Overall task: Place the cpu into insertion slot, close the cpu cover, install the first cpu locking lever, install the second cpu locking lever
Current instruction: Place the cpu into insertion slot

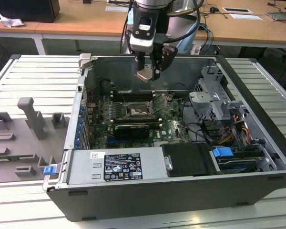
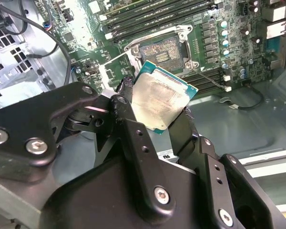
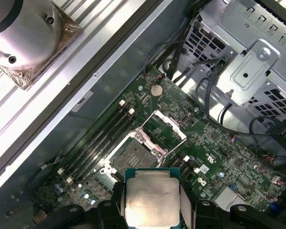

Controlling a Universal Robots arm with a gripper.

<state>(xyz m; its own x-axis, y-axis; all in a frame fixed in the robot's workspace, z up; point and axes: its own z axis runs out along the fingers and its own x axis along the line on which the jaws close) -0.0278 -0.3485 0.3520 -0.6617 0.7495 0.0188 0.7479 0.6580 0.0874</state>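
My gripper (image 1: 147, 72) hangs over the back of the open computer case, shut on the cpu (image 1: 145, 75), a small square chip with a dull tan metal face. In both wrist views the cpu (image 2: 159, 102) (image 3: 152, 198) sits clamped by its edges between the two black fingers (image 2: 126, 112), held well above the board. The insertion slot (image 1: 136, 112) (image 2: 162, 50) (image 3: 133, 156) lies bare on the green board below, a dark square with a metal rim. The cpu cover (image 3: 165, 130) (image 2: 115, 71) is swung open beside it.
Long memory slots (image 1: 128, 98) run beside the socket and a long black card (image 1: 131, 129) lies in front of it. A metal drive cage (image 1: 212, 95) with cables fills the exterior view's right. The case wall (image 1: 83, 90) and a grey fixture tray (image 1: 24, 129) stand at the left.
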